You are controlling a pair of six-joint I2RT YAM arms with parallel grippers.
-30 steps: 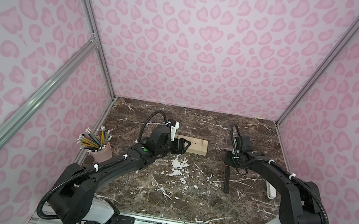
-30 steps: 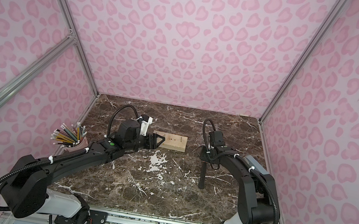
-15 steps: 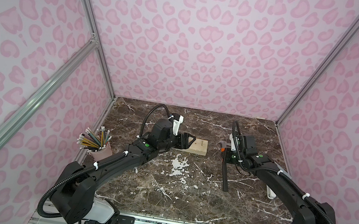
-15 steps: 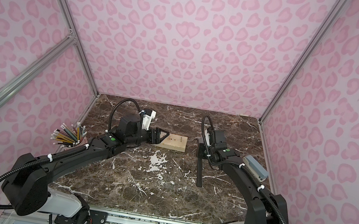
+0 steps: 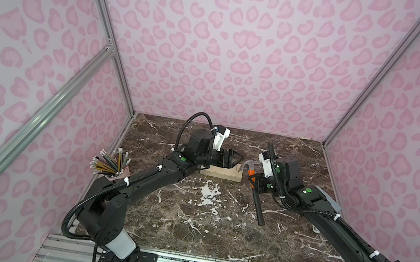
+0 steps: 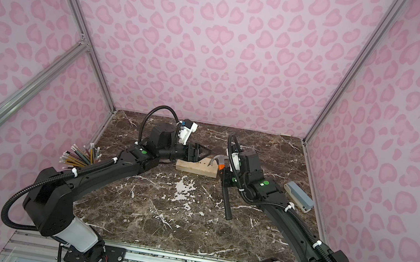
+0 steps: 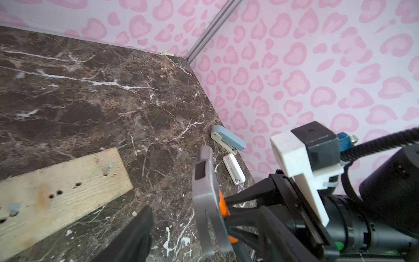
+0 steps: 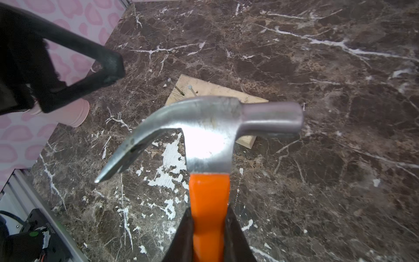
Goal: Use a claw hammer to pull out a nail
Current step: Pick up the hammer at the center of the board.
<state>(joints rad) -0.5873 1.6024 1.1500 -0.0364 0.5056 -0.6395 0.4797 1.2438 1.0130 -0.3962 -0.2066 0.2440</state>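
Operator: How far is the task getting? Is the claw hammer (image 8: pixel 210 136) already pulling?

Observer: Not yet, I think. The right hand (image 8: pixel 208 212) is gripping the orange collar tightly, just under the steel head, and is carrying the hammer above the desk (image 5: pixel 215 226). In both top views the head is hanging just right of the wooden block (image 5: pixel 221 173), near the middle of the frame, and the black shaft is pointing toward the lower edge.

Operator: And the nail (image 7: pixel 108 169)?

Observer: It is standing in the block, near the end beside the hammer, and it is leaning a little with its head clear of the wood. A second nail (image 7: pixel 13 208) is standing further along, blurred. The claw is hanging in the air and is touching neither of them.

Operator: What is the left hand (image 5: pixel 236 158) doing?

Observer: It is hovering over that same end of the block, opened wide and holding nothing. Maybe it is getting ready to press the wood down, but this is only my guess.

Operator: So what is remaining?

Observer: Picking up the tool is looking finished. Lowering the claw, sliding its fork under the nail head and levering the nail out are all waiting.
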